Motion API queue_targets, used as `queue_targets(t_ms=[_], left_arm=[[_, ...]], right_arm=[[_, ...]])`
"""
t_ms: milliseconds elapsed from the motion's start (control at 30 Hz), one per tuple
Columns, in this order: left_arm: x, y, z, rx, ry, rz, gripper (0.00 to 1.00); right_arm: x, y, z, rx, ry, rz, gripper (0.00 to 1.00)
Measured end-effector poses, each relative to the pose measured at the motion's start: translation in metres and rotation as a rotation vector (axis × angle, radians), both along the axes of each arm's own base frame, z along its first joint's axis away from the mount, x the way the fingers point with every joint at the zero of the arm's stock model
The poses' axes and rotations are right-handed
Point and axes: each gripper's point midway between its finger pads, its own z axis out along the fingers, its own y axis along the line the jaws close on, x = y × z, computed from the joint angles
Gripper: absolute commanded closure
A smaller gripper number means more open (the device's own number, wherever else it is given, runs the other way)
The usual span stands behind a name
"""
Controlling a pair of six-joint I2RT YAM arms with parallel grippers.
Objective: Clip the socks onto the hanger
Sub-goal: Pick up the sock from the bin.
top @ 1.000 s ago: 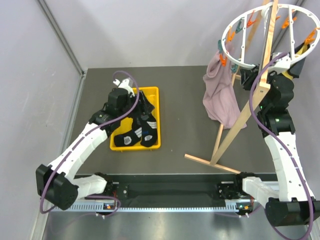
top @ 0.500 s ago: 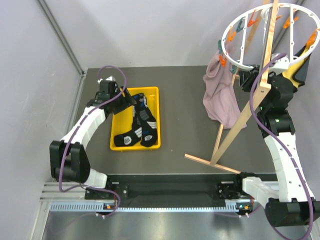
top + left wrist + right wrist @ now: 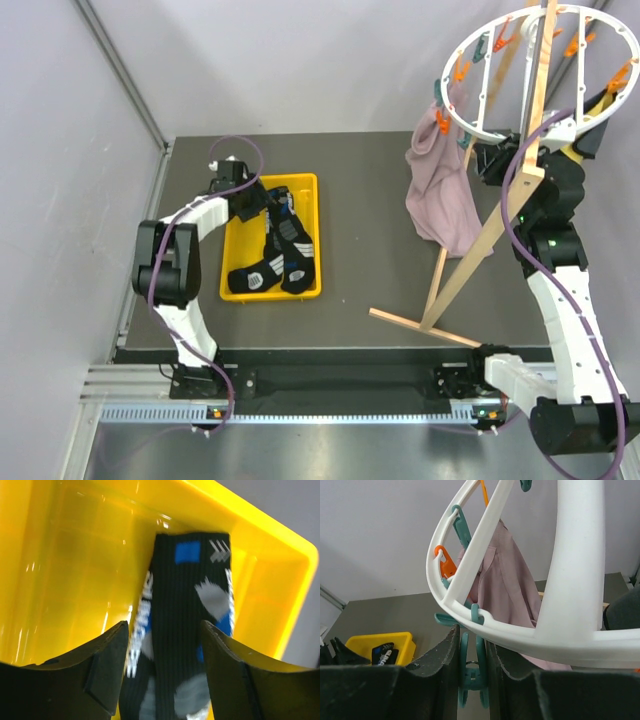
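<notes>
The socks (image 3: 275, 250) lie in a yellow tray (image 3: 318, 240); they are black with grey, white and blue patches. My left gripper (image 3: 262, 202) is at the tray's far end, low over one sock. In the left wrist view this gripper (image 3: 165, 630) is open, its fingers either side of the sock's (image 3: 180, 605) upper part. The hanger (image 3: 450, 100), a white spoked ring with orange and teal clips, stands on a wooden frame at the right. My right gripper (image 3: 472, 635) is shut on a teal clip (image 3: 472, 672) hanging under the ring's rim (image 3: 570, 595).
A pink-mauve garment (image 3: 445, 200) hangs from the ring's left side, down to the table. The wooden frame's leg (image 3: 470, 260) slants toward the table's middle, with a foot bar (image 3: 420, 328) near the front. Grey walls close the left and back.
My left arm has swung its elbow back and right, folding up, and its gripper has come down over the sock at the tray's far end, jaws a little narrower. The right arm has not moved.
</notes>
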Motion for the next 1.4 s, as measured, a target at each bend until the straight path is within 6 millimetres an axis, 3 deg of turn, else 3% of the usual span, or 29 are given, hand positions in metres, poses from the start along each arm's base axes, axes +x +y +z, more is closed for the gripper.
queue_targets(t_ms=[233, 567, 767, 933, 1067, 1233, 1400], left_arm=[[0.031, -0.009, -0.027, -0.035, -0.003, -0.027, 0.48], [0.062, -0.008, -0.019, -0.034, -0.056, -0.026, 0.51], [0.065, -0.006, -0.028, -0.033, -0.043, -0.023, 0.67], [0.065, -0.006, -0.028, -0.031, -0.043, -0.025, 0.93], [0.067, -0.006, -0.025, -0.027, -0.047, -0.029, 0.98], [0.065, -0.005, -0.003, -0.029, -0.072, -0.029, 0.99], [0.061, -0.007, 0.061, -0.038, -0.182, -0.035, 1.00]], right_arm=[[-0.002, 0.001, -0.004, 0.006, -0.009, 0.008, 1.00], [-0.002, 0.001, -0.003, 0.009, -0.010, 0.014, 1.00], [-0.003, 0.003, -0.003, 0.015, -0.009, 0.024, 1.00], [-0.003, 0.004, -0.003, 0.017, -0.008, 0.028, 1.00], [-0.003, 0.003, -0.003, 0.017, -0.008, 0.029, 1.00], [-0.003, 0.003, -0.004, 0.017, -0.004, 0.029, 1.00], [-0.003, 0.003, -0.005, 0.017, -0.002, 0.028, 1.00]])
